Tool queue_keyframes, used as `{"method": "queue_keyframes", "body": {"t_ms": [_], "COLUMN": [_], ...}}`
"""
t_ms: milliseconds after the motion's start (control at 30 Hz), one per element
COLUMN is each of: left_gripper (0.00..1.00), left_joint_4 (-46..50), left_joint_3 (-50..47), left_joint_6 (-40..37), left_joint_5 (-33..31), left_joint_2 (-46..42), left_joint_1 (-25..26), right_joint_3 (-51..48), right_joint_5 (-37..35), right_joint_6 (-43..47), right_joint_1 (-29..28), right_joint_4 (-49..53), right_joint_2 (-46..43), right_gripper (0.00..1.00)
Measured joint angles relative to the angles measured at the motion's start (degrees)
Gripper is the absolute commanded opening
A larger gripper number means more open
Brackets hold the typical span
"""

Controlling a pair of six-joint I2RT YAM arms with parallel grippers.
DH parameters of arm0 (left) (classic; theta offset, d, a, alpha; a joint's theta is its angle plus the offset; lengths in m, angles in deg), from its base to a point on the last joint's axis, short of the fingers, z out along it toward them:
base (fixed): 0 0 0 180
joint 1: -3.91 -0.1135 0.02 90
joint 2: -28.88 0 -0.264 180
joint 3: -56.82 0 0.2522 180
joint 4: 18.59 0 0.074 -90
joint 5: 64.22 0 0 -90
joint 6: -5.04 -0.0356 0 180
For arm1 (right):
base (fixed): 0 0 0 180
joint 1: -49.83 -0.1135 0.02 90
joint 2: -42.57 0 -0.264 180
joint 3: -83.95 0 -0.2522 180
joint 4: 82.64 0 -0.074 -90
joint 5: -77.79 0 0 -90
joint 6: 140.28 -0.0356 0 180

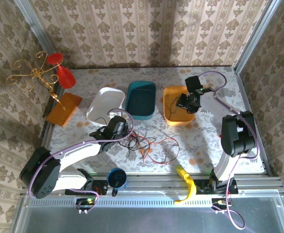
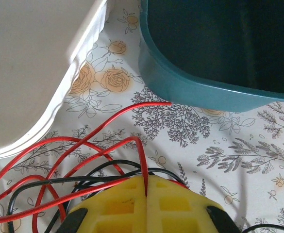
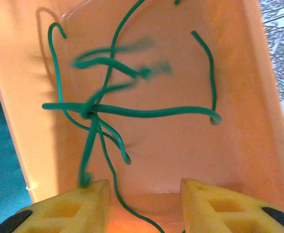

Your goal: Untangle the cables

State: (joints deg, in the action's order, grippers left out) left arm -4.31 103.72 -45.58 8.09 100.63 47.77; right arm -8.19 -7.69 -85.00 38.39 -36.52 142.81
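Left gripper pinching a red cable; right gripper open over the green cable in the orange tub.

The left gripper has its yellow fingers pressed together, and the red cable runs into the seam between them. From there it loops out over the floral table, crossing the black cable in a loose tangle just in front of the white tub and the teal tub. The right gripper hangs over the orange tub with its fingers well apart and nothing clamped. The green cable sprawls inside that tub, partly blurred, with one thin strand passing through the gap between the fingers.
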Motion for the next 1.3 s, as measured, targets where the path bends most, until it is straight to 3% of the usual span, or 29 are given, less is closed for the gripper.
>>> {"method": "queue_keyframes", "body": {"t_ms": [200, 467, 733, 933, 1033, 1133, 1233, 1300], "left_gripper": [0.00, 0.00, 0.00, 0.00, 0.00, 0.00, 0.00, 0.13], "left_joint_4": [-0.2, -0.3, -1.0, -1.5, -2.0, -2.4, -2.6, -2.8], "left_joint_3": [0.1, 1.3, 2.2, 3.3, 3.6, 3.8, 3.8, 3.8], "left_joint_6": [0.0, -0.2, -0.2, -1.5, -1.8, -2.1, -2.1, -2.1], "left_joint_5": [0.2, 0.8, 1.5, 3.7, 4.5, 4.9, 4.9, 4.9], "left_joint_2": [0.4, 1.2, 1.6, 1.6, 1.6, 1.6, 1.1, 0.4], "left_joint_1": [0.0, 0.1, 0.2, 0.9, 1.2, 1.6, 2.0, 2.2], "right_joint_3": [-4.2, -11.0, -16.3, -12.2, -9.6, -8.2, -8.2, -8.3], "right_joint_5": [-2.8, -1.7, 6.3, 6.7, 6.8, 6.9, 5.8, 4.6], "right_joint_6": [1.3, 6.8, 11.1, 12.3, 12.6, 13.0, 12.4, 12.3], "right_joint_1": [-2.0, -11.5, -28.7, -33.0, -33.6, -33.8, -33.8, -33.6], "right_joint_4": [2.0, 5.7, 4.1, 0.8, -0.6, -1.3, -1.5, -1.6], "right_joint_2": [-9.8, -19.1, -18.6, -12.3, -8.4, -5.8, -5.5, -6.3], "right_gripper": [0.45, 0.46, 0.46, 0.45, 0.35, 0.01, 0.00, 0.00]}}
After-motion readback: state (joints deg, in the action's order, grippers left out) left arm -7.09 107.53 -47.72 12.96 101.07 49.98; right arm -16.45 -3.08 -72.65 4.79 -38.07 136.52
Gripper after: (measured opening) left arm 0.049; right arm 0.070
